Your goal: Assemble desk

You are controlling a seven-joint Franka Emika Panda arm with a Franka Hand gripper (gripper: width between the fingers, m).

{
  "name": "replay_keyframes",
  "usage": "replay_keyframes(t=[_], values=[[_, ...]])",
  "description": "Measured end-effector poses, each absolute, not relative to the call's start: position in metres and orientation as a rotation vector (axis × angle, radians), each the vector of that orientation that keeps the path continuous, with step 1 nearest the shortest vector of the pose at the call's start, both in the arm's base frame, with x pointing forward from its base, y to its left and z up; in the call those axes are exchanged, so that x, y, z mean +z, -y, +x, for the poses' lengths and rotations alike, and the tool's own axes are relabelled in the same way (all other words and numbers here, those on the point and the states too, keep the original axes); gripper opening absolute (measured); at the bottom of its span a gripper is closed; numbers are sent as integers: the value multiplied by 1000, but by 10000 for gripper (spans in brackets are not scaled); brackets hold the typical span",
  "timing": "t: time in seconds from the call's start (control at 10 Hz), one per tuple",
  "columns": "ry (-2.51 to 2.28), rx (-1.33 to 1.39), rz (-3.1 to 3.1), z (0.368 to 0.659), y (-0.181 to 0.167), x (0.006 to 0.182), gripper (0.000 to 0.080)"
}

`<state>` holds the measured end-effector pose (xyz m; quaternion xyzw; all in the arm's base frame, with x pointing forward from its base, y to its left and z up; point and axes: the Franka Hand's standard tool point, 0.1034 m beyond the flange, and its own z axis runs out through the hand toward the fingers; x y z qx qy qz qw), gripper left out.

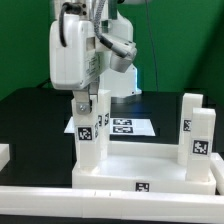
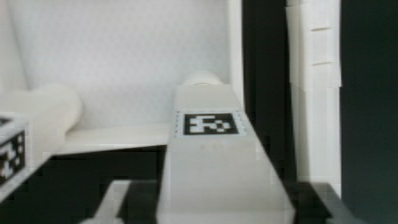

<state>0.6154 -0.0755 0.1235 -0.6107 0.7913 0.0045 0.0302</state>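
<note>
Gripper is seen closed partway upon an upright leg block, which is clasped at its upper end directly beneath the hand. The leg is stood on the near corner of the desk top toward the exterior view's left. Two further legs are stood on the top at the exterior view's right. The marker board is laid flat on the black table behind
</note>
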Motion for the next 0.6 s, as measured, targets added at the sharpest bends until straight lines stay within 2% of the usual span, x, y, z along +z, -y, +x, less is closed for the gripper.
replay_keyframes(t=[0.3,0.4,0.5,0.6], values=[[-2500,24,-1791,617,74,124,291],[-2481,23,-1817,617,74,124,371],[-2436,22,-1877,617,74,123,371],[-2383,22,-1946,616,74,123,566]])
